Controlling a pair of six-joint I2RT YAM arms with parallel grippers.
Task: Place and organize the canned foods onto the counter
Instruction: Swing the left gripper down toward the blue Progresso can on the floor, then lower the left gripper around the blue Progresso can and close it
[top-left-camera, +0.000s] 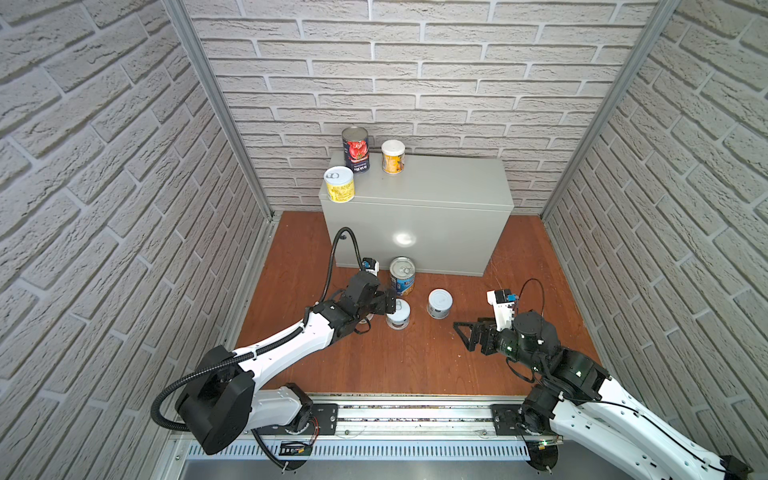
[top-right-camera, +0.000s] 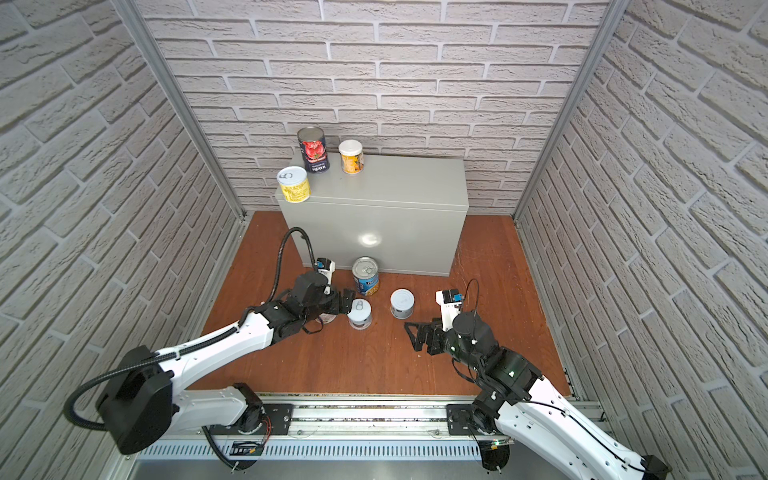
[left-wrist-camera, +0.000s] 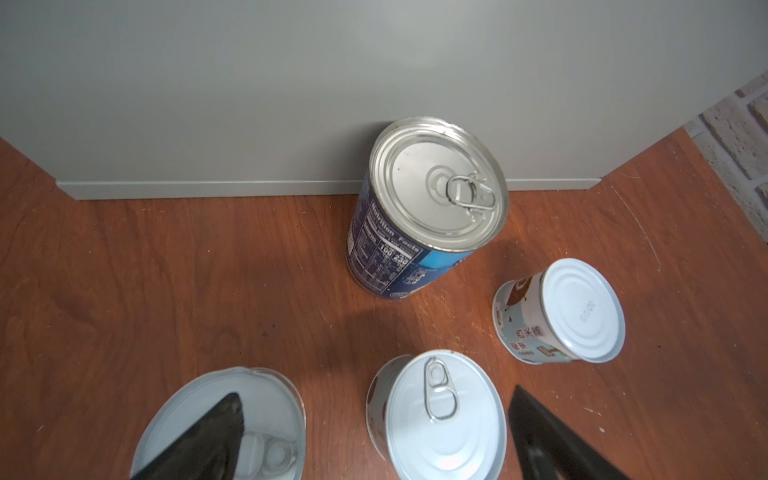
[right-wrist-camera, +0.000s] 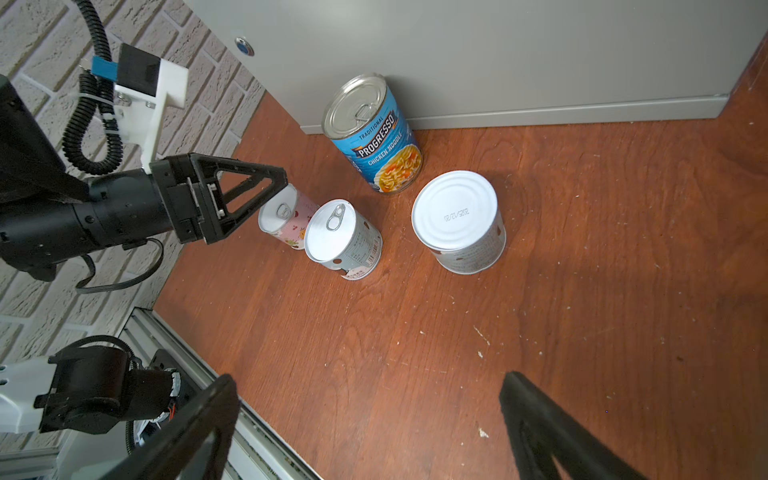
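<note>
While both grippers hang wide open with nothing in them, we log the layout from a top view. The counter is the grey box at the back wall, 12 o'clock from both arms. Three cans stand on its left end: tomato can at 10 o'clock of the top's centre, white-lidded yellow can at 11, pull-tab yellow can at 9 on the front corner. Four more stand on the floor. The left gripper hangs over them: Progresso can at 1 o'clock, just beside the counter front; plain-lid white can at 3; pull-tab white can at 5, between the fingers in the left wrist view; pink-label can at 8. The right gripper is over bare floor, apart from every can; the plain-lid white can is nearest, at 11 o'clock.

Hidden: the pink-label can sits almost wholly under the left wrist in both top views; one finger overlaps its lid and we can't tell contact. The right wrist view crops its own fingers.

Materials: counter is smooth grey metal with a small round lock; floor is scratched reddish wood; walls are pale brick relief; cans are cylinders with ringed lids, silver on the tall two, white on the short floor ones; fingers are black triangular frames.
</note>
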